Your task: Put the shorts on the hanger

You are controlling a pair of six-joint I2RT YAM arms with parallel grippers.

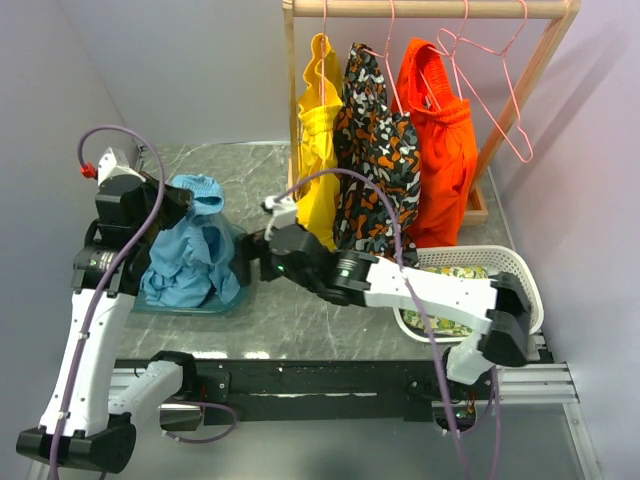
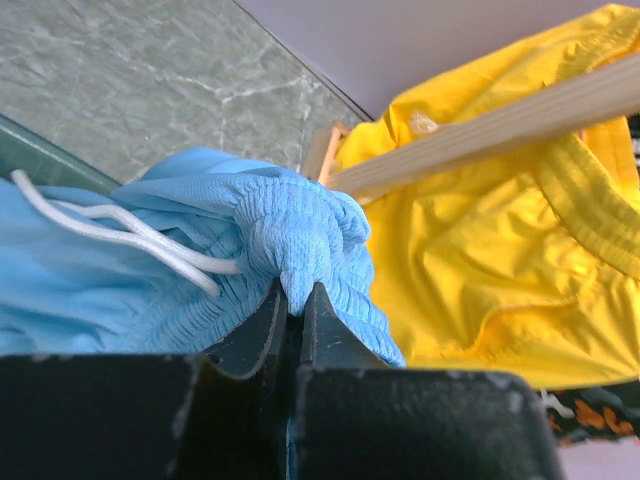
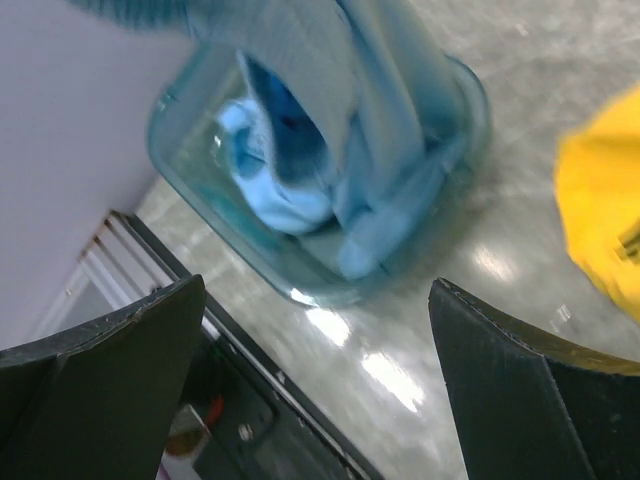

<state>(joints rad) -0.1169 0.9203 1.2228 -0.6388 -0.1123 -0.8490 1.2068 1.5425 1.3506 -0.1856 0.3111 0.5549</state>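
Observation:
The light-blue shorts point(image 1: 190, 250) hang from my left gripper point(image 1: 180, 205), which is shut on their gathered waistband point(image 2: 300, 240), white drawstring showing. Their lower part rests in a clear blue bin point(image 1: 190, 300). My right gripper point(image 1: 250, 260) is open and empty, just right of the bin, close to the hanging fabric; its view shows the shorts point(image 3: 330, 150) in the bin point(image 3: 200, 190) ahead of the jaws. An empty pink wire hanger point(image 1: 490, 80) hangs at the right end of the wooden rail point(image 1: 430, 9).
On the rail hang yellow shorts point(image 1: 318, 140), a patterned garment point(image 1: 375, 150) and orange shorts point(image 1: 440, 140), each on a pink hanger. A white basket point(image 1: 520, 270) with lemon-print cloth sits at the right. Grey walls stand close on the left and right.

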